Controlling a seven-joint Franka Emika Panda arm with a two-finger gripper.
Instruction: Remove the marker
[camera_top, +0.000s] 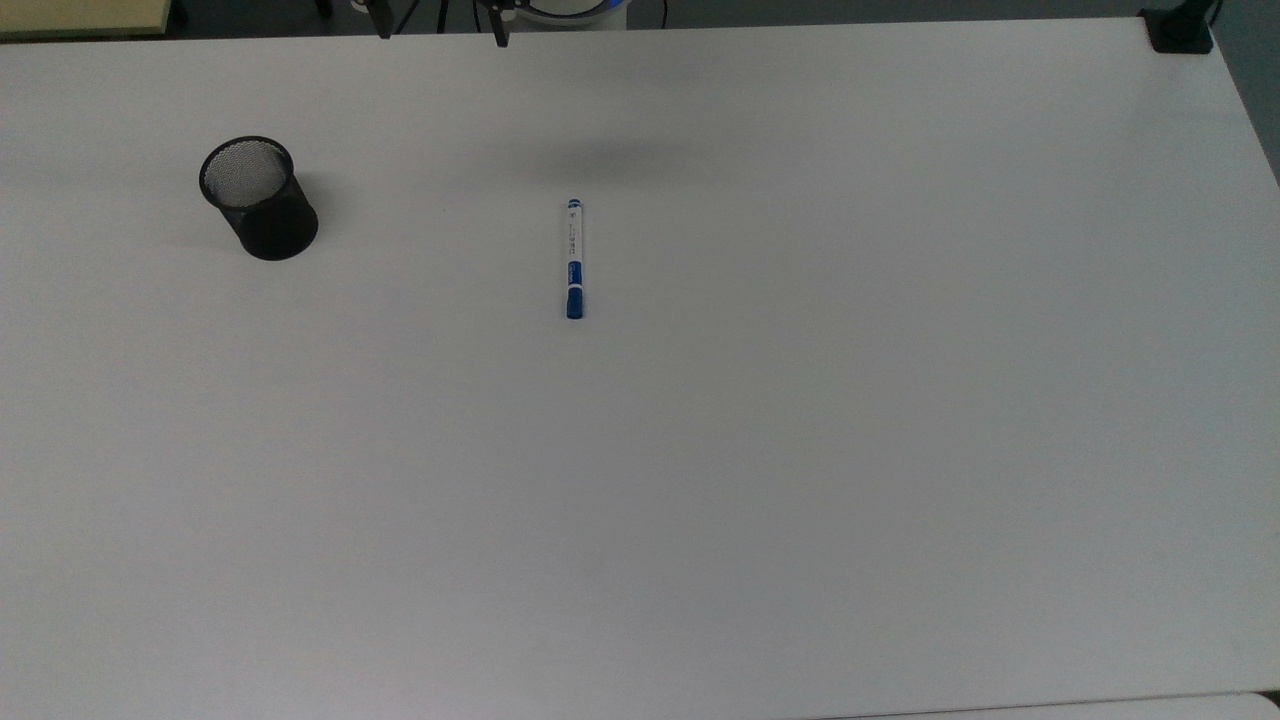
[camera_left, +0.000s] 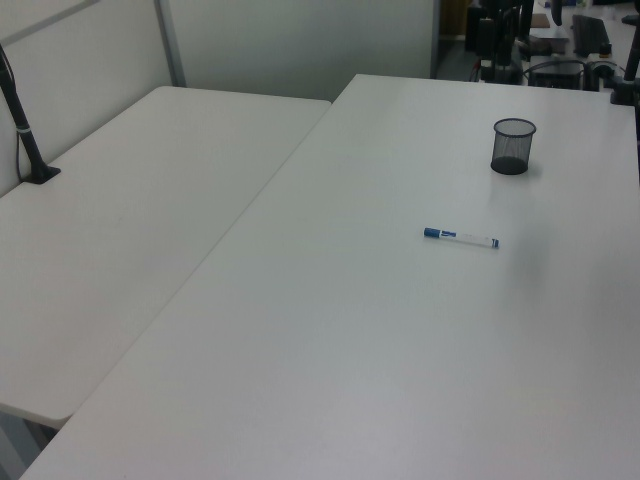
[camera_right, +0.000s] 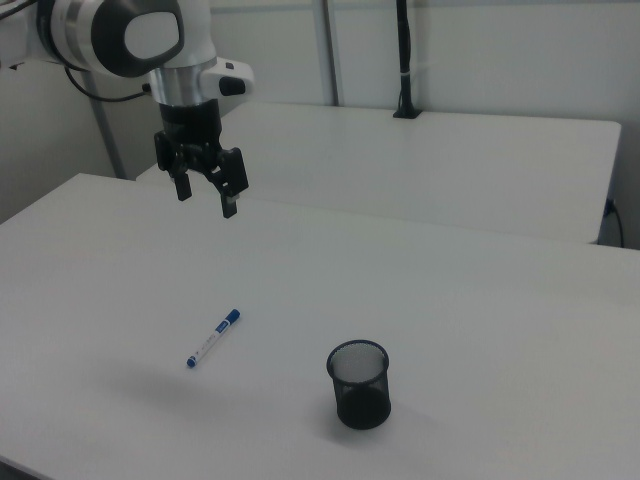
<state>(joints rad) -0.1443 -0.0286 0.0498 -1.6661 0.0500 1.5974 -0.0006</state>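
The two dark fingers (camera_right: 231, 205) are spread apart and hold nothing; the black two-finger gripper (camera_right: 206, 195) hangs high in the air under the white robot arm (camera_right: 130, 35), well above the white desk (camera_right: 480, 300). In the top view its fingertips just peek in at the upper edge.

Below and well apart from them, the slim white-barrelled marker with a blue cap (camera_right: 213, 338) lies flat on the bare desk. In the top view the marker (camera_top: 574, 258) lies straight up and down, cap toward the bottom; in the left view the marker (camera_left: 460, 237) lies nearly level, cap to the left view's left. The black mesh cup (camera_right: 359, 384) stands upright, empty as far as I can see, well apart from the marker; it also shows in the top view (camera_top: 259, 199) and the left view (camera_left: 512, 146).

The marker looks already out of the cup, so little seems left to do. The risks I would watch: a round barrel on a smooth desk could roll if nudged, and a low pass by the arm could tip the light cup.
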